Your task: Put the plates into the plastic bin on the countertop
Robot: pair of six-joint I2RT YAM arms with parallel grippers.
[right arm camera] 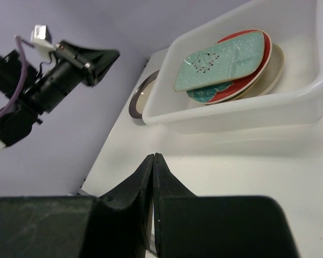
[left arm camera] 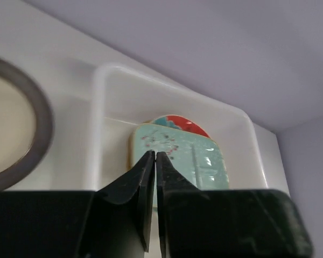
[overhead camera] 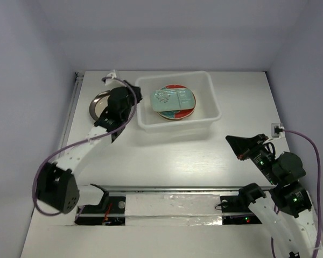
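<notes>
The plastic bin (overhead camera: 205,121) stands at the back middle of the countertop (overhead camera: 172,156). Inside it a pale green rectangular plate (overhead camera: 173,99) lies on a red-and-teal plate (overhead camera: 177,113), with a cream plate (right arm camera: 278,61) under both. A dark-rimmed cream round plate (overhead camera: 98,102) lies flat on the countertop left of the bin, partly hidden by my left arm. My left gripper (overhead camera: 135,92) hovers at the bin's left wall, shut and holding nothing, its tips (left arm camera: 155,155) pointing at the green plate (left arm camera: 204,161). My right gripper (overhead camera: 229,139) is shut and empty over bare countertop, near right of the bin (right arm camera: 231,110).
Pale lavender walls enclose the countertop on three sides. A taped strip (overhead camera: 167,207) runs between the arm bases at the near edge. The left arm (right arm camera: 48,83) shows raised at the left of the right wrist view, above the round plate (right arm camera: 139,98).
</notes>
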